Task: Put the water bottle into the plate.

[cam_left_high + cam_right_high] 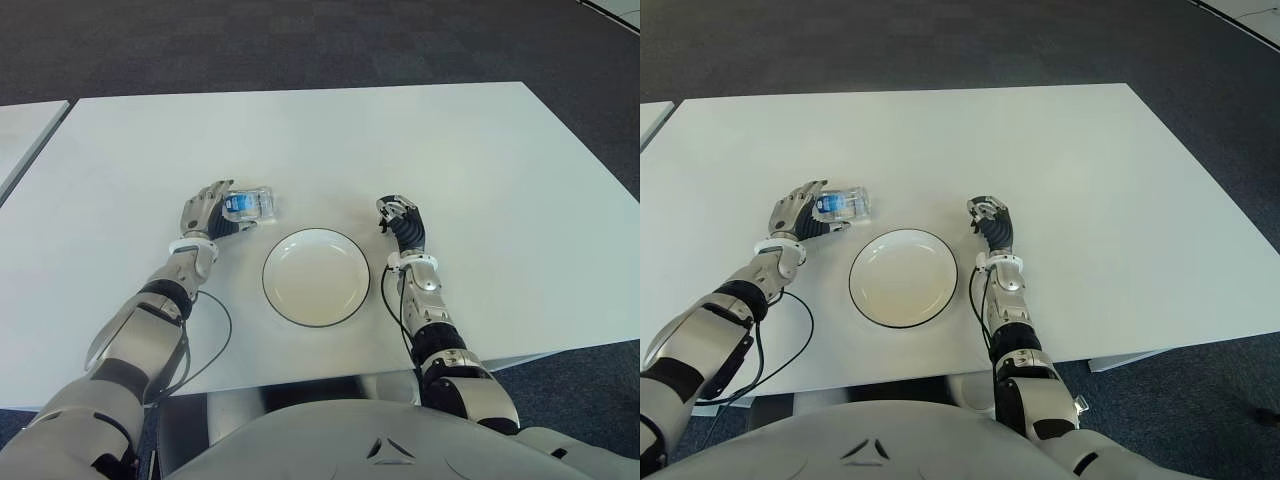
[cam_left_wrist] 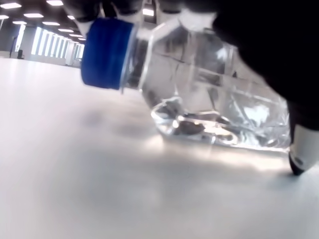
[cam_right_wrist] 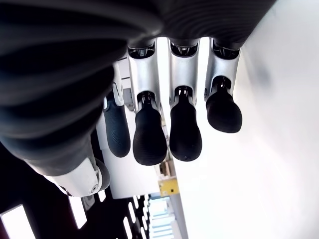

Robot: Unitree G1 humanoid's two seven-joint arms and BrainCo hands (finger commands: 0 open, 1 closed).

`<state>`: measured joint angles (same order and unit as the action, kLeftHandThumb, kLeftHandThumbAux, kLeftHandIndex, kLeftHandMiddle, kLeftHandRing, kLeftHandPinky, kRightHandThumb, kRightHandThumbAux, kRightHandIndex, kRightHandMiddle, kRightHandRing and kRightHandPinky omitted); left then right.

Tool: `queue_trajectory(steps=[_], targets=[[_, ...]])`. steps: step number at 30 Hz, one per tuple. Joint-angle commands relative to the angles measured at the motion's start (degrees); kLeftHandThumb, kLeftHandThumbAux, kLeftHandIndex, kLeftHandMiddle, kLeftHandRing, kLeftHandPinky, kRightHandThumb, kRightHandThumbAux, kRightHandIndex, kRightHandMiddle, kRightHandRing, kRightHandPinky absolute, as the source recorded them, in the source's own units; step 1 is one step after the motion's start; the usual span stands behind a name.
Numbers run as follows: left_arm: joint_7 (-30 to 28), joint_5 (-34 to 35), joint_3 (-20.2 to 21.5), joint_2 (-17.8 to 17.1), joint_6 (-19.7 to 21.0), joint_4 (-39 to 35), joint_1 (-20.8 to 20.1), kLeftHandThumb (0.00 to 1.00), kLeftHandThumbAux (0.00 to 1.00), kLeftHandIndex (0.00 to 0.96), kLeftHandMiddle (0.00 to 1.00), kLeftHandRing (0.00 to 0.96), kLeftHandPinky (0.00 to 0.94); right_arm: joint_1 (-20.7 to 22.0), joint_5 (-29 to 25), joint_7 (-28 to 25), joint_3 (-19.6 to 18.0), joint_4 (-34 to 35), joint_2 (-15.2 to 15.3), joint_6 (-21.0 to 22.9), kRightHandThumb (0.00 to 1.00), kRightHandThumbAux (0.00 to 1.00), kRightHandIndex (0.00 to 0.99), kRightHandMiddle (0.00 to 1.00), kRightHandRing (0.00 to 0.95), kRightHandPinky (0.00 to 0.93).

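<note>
A clear water bottle (image 1: pixel 252 204) with a blue label lies on its side on the white table (image 1: pixel 480 160), just left of and behind the plate. My left hand (image 1: pixel 205 215) is closing around its cap end; in the left wrist view the blue cap (image 2: pixel 107 52) and crumpled clear body (image 2: pixel 214 94) sit under my fingers, with the body touching the tabletop. The white plate (image 1: pixel 300 300) with a dark rim lies bare between my arms. My right hand (image 1: pixel 400 216) shows just right of the plate, its fingers (image 3: pixel 184 129) curled nearly shut and holding nothing.
A black cable (image 1: pixel 218 340) loops on the table beside my left forearm. A second white table (image 1: pixel 20 135) stands at the far left across a narrow gap. Dark carpet lies beyond the table's far edge.
</note>
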<state>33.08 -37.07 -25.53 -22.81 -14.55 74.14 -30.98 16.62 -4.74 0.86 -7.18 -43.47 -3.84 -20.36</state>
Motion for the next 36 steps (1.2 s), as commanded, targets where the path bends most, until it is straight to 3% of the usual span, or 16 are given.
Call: queue_trajectory(steps=[1, 2, 6, 18, 24, 36], targets=[[-12.4, -2.6, -3.7, 1.9, 7.7, 5.1, 8.0, 0.657, 0.645, 0.306, 0.368, 0.374, 0.396, -4.1, -0.5, 0.7, -0.4, -2.9, -0.6, 4.8, 0.702, 0.728, 0.438, 0.765, 0.747, 0.750], [-12.6, -2.8, -3.9, 1.8, 7.8, 5.2, 8.1, 0.679, 0.664, 0.348, 0.409, 0.409, 0.416, -4.1, -0.5, 0.7, -0.4, -2.9, -0.6, 4.8, 0.703, 0.728, 0.438, 0.765, 0.747, 0.750], [-12.8, -2.8, -4.2, 1.7, 7.8, 5.1, 8.1, 0.801, 0.674, 0.370, 0.492, 0.542, 0.536, -4.1, -0.4, 0.7, -0.4, -3.0, -0.6, 4.6, 0.703, 0.728, 0.438, 0.765, 0.747, 0.750], [-13.1, -0.7, -2.4, 2.0, 6.5, 4.7, 8.6, 0.845, 0.670, 0.394, 0.572, 0.760, 0.767, -4.1, -0.5, 0.2, -0.6, -3.1, 0.0, 4.6, 0.702, 0.728, 0.438, 0.762, 0.744, 0.748], [-12.0, 0.5, -1.3, 2.5, 7.5, 4.5, 8.4, 0.848, 0.669, 0.398, 0.566, 0.823, 0.841, -3.8, -0.7, -0.3, -0.8, -3.5, 0.2, 4.4, 0.703, 0.728, 0.438, 0.762, 0.743, 0.748], [-9.6, 3.1, 0.9, 3.3, 7.5, 3.6, 8.5, 0.851, 0.665, 0.404, 0.558, 0.861, 0.879, -3.6, -0.6, -0.3, -1.0, -3.3, 0.5, 4.9, 0.702, 0.729, 0.438, 0.762, 0.744, 0.749]])
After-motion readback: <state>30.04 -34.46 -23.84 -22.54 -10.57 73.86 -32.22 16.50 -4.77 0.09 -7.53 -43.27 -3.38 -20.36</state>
